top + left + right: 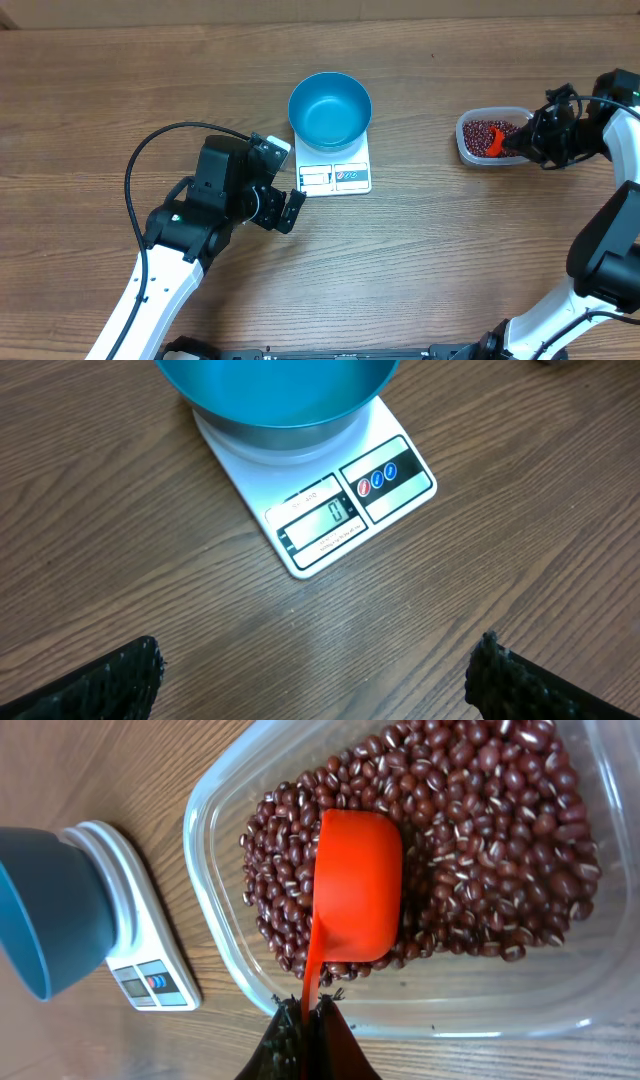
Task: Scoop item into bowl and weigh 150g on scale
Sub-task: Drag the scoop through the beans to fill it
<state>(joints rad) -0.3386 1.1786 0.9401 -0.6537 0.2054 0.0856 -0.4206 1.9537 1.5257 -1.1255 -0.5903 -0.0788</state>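
Beans fill the tub near the table's right edge. The left gripper, spread wide and empty, waits beside the scale carrying the empty bowl. The right gripper, farther back, pinches the scoop, which rests on the beans; the bowl lies to its left.
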